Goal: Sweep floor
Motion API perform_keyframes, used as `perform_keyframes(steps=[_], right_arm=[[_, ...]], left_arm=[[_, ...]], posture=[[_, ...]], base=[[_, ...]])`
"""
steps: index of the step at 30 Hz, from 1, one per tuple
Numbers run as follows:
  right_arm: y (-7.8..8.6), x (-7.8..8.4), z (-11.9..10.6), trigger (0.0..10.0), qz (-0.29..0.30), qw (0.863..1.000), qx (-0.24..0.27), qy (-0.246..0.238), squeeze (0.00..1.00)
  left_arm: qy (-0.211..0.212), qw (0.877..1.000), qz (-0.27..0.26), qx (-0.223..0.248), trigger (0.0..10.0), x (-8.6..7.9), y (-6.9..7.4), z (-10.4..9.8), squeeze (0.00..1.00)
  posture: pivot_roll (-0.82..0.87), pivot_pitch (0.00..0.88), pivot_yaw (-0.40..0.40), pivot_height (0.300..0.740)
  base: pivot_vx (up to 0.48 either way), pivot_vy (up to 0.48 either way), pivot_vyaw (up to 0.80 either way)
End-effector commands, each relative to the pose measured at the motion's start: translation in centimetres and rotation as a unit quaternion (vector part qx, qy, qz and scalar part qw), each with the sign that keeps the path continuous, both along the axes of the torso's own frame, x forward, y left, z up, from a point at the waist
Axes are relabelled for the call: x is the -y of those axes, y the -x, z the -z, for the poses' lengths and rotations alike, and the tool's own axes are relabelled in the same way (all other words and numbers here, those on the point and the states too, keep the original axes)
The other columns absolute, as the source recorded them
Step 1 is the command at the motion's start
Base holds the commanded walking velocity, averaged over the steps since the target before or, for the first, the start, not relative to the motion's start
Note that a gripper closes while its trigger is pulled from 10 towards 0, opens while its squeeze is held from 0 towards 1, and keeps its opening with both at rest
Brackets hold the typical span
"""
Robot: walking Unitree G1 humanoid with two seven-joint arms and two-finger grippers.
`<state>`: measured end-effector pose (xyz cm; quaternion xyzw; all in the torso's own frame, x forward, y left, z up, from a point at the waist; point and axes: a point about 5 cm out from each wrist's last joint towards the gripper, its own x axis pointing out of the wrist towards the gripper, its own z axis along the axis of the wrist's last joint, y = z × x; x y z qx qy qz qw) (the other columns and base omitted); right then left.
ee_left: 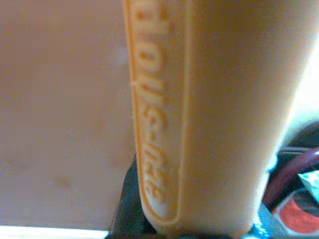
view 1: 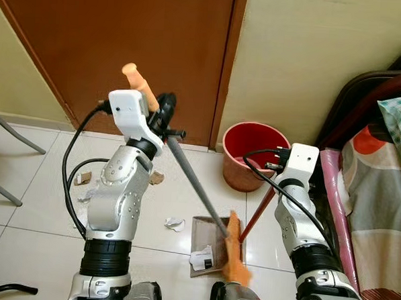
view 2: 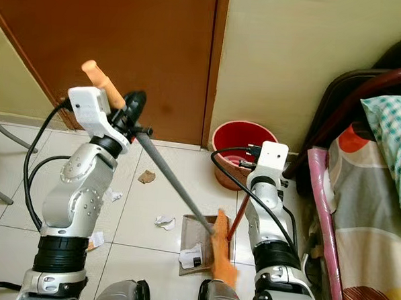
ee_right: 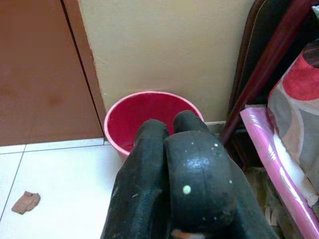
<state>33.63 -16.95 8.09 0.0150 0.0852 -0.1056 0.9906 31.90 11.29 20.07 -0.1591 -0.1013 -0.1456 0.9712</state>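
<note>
Left gripper [view 1: 160, 114] was clamped high on the broom handle [view 1: 140, 85], angling the orange broom head [view 1: 234, 249] onto the dustpan [view 1: 206, 241]. Right gripper [ee_right: 172, 149] was closed on the dustpan's red handle [view 1: 256, 213], steadying it. Paper scraps [view 1: 174, 223] lay beside it; red bucket [view 1: 254, 153] stood near.

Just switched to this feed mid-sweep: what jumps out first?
The left hand, raised before the brown door, is shut on an orange-handled broom whose grey shaft slants down to a dustpan on the white tiles. The right hand holds the dustpan's red handle beside a red bucket; paper scraps lie nearby.
</note>
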Motion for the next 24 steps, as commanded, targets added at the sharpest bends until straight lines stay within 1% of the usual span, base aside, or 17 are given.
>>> perform_keyframes(steps=[1, 2, 3, 4, 6, 8, 10, 12, 14, 15, 17, 19, 21, 24], right_arm=[[0.0, 0.2, 0.2, 10.0, 0.004, 1.000, -0.004, -0.004, 0.00], [0.0, 0.2, 0.2, 10.0, 0.004, 1.000, -0.004, -0.004, 0.00], [0.0, 0.3, 0.2, 10.0, 0.005, 1.000, -0.004, -0.004, 0.00], [0.0, 0.3, 0.2, 10.0, 0.005, 1.000, -0.004, -0.004, 0.00], [0.0, 0.3, 0.2, 10.0, 0.004, 1.000, -0.005, -0.004, 0.00], [0.0, 0.4, 0.2, 10.0, 0.004, 1.000, -0.006, -0.003, 0.00], [0.1, 0.6, 0.3, 10.0, 0.002, 1.000, -0.008, -0.001, 0.00], [0.2, 0.7, 0.4, 10.0, -0.004, 1.000, -0.012, 0.000, 0.00], [0.4, 0.7, 0.5, 10.0, -0.007, 1.000, -0.014, -0.001, 0.00], [0.4, 0.7, 0.5, 10.0, -0.007, 1.000, -0.014, -0.001, 0.00], [1.1, 0.8, 0.9, 10.0, -0.012, 1.000, -0.019, -0.004, 0.00], [1.4, 0.8, 1.0, 10.0, -0.013, 1.000, -0.021, -0.004, 0.00], [1.7, 0.9, 1.0, 10.0, -0.013, 1.000, -0.018, -0.005, 0.00], [2.1, 1.2, 1.0, 10.0, -0.019, 1.000, -0.018, -0.007, 0.00]], left_arm=[[0.019, 0.998, -0.018, 0.054, 10.0, -0.9, 0.1, -2.4, 0.00], [0.019, 0.998, -0.018, 0.054, 10.0, -0.9, 0.1, -2.4, 0.00], [0.015, 0.997, -0.026, 0.065, 10.0, -1.4, 0.0, -3.0, 0.00], [0.015, 0.997, -0.026, 0.065, 10.0, -1.4, 0.0, -3.0, 0.00], [0.001, 0.996, -0.038, 0.084, 10.0, -2.2, -0.2, -3.8, 0.00], [-0.017, 0.994, -0.052, 0.098, 10.0, -3.2, -0.5, -4.5, 0.00], [-0.039, 0.991, -0.069, 0.107, 10.0, -4.4, -0.7, -4.8, 0.00], [-0.051, 0.988, -0.088, 0.118, 10.0, -5.5, -0.7, -5.2, 0.00], [-0.055, 0.985, -0.101, 0.130, 10.0, -6.2, -0.6, -5.6, 0.00], [-0.055, 0.985, -0.101, 0.130, 10.0, -6.2, -0.6, -5.6, 0.00], [-0.062, 0.980, -0.120, 0.144, 10.0, -7.0, -0.5, -6.3, 0.00], [-0.068, 0.980, -0.122, 0.141, 10.0, -7.2, -0.6, -6.0, 0.00], [-0.085, 0.980, -0.120, 0.134, 10.0, -7.2, -0.6, -5.3, 0.00], [-0.121, 0.978, -0.115, 0.127, 10.0, -7.1, -0.5, -4.0, 0.00]], posture=[[0.00, 0.133, -0.010, 0.740], [0.00, 0.133, -0.010, 0.740], [0.00, 0.133, -0.010, 0.740], [0.00, 0.133, -0.010, 0.740], [0.00, 0.133, -0.010, 0.740], [0.00, 0.133, -0.010, 0.740], [0.01, 0.133, -0.012, 0.740], [0.01, 0.133, -0.012, 0.740], [0.01, 0.133, -0.012, 0.740], [0.01, 0.133, -0.012, 0.740], [0.01, 0.138, -0.014, 0.740], [0.01, 0.138, -0.014, 0.740], [0.01, 0.138, -0.014, 0.740], [0.01, 0.138, -0.014, 0.740]], base=[[0.000, 0.000, 0.00], [0.000, 0.000, 0.00], [0.000, 0.000, 0.00], [0.000, 0.000, 0.00], [0.000, 0.000, 0.00], [0.000, 0.000, 0.00], [0.000, 0.000, 0.00], [0.000, 0.000, 0.00], [0.000, 0.000, 0.00], [0.000, 0.000, 0.00], [0.000, 0.000, 0.00], [0.000, 0.000, 0.00], [0.000, 0.000, 0.00], [0.000, 0.000, 0.00]])
